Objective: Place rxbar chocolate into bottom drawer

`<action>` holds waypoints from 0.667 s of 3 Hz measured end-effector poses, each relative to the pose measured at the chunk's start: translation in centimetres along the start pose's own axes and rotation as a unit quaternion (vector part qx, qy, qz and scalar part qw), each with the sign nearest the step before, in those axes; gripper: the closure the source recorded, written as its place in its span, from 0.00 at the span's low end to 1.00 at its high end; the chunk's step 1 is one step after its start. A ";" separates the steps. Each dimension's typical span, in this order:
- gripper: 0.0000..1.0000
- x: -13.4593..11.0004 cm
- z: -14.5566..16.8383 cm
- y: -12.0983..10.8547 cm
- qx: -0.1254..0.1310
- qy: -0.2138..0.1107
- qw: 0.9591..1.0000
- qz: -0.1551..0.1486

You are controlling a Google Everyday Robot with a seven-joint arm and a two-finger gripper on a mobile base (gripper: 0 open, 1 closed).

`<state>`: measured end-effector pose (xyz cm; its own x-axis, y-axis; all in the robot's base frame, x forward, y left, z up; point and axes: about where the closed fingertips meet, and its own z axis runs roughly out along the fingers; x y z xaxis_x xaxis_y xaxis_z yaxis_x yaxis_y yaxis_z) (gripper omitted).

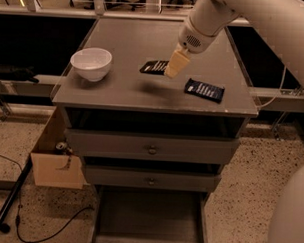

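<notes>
The black bar (154,67) is small, flat and rectangular, with a row of pale lettering too fine to read. It is held in the air above the cabinet top (129,42), a little toward 12 o'clock from the middle. The gripper (176,64) is closed on the bar's 3 o'clock end and covers that end. I count one black bar, one blue bar (204,90) at its 4 o'clock, and one white bowl (91,63) at its 9 o'clock. There are three drawers: two shut upper drawers (116,145) with one knob (152,149) each, and the bottom drawer (149,213) pulled out, its front cut off by the lower edge. The arm (255,17) runs out of sight at 1 o'clock.
</notes>
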<state>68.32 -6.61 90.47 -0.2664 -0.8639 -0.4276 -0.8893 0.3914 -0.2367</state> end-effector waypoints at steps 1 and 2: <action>1.00 0.0 0.0 0.0 0.000 0.000 1.000 0.000; 1.00 0.8 -0.8 0.8 0.003 0.001 1.000 0.000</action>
<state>67.09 -7.22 90.63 -0.2665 -0.8644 -0.4263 -0.8872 0.3929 -0.2419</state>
